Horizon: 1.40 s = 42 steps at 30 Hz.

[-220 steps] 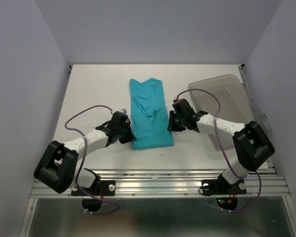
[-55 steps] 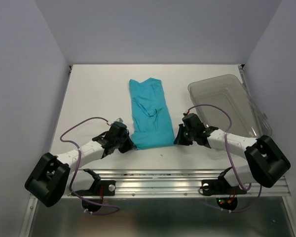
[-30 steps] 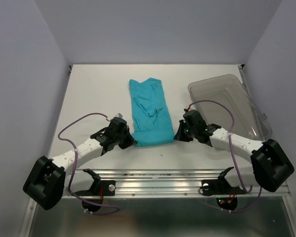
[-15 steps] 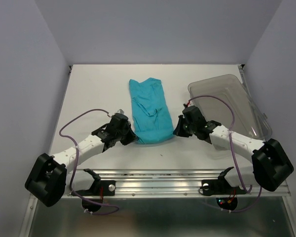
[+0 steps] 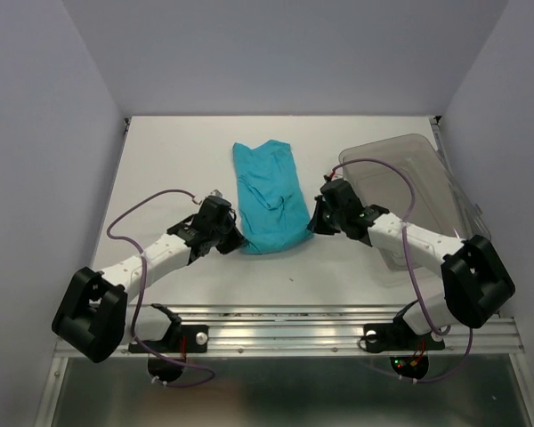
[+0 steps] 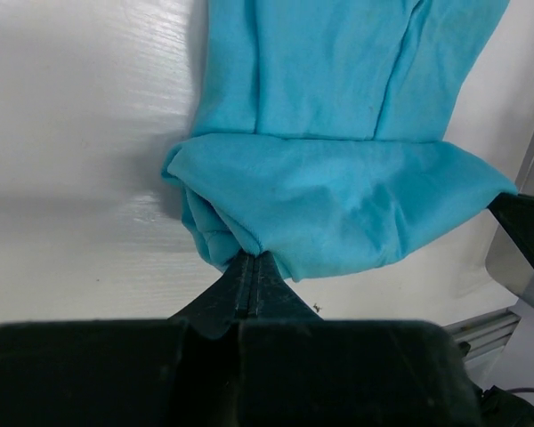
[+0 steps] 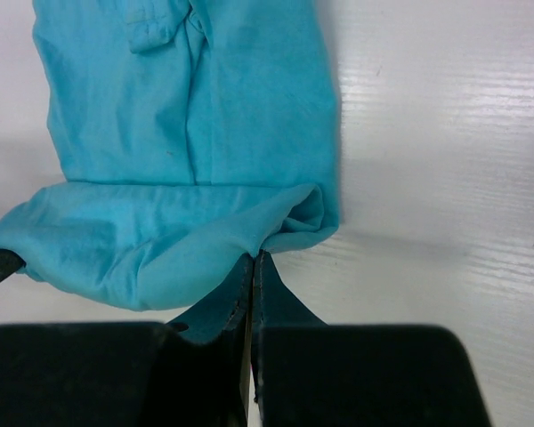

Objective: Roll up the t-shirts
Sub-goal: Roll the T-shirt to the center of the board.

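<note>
A: T-shirt [image 5: 269, 196], where?
B: Middle of the table [image 5: 178, 160], between the two arms, left of the clear bin [image 5: 418, 178], apart from it. It's folded into a narrow strip.
A: Long axis?
B: Near-to-far. The far end points at the back wall, leaning slightly left. The near end is turned over onto the strip, a soft puffy fold lying crosswise.
A: Left gripper [image 5: 234, 240]?
B: Fingers pressed together, pinching the fold's left corner. Wrist view shows cloth bunched at the tips.
A: Right gripper [image 5: 314, 222]?
B: Same: clamped tight on the fold's right corner, fabric wrinkled around the tips.
A: Collar at which end?
B: Can't tell.
</note>
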Tool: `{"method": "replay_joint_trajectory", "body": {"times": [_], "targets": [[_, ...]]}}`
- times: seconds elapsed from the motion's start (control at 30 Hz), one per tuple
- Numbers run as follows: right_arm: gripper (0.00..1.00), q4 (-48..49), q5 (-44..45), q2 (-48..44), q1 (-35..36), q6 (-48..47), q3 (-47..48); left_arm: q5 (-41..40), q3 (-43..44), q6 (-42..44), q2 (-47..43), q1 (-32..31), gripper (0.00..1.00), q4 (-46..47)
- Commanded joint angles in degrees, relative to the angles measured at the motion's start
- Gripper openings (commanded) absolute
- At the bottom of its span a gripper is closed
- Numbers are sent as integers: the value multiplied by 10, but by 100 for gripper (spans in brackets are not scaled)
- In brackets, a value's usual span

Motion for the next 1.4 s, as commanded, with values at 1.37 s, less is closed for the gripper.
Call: {"method": "replay_joint_trajectory", "body": {"times": [1.37], "targets": [[18, 6, 11, 240, -55, -76, 227, 43, 205, 155, 244, 129, 10, -3]]}}
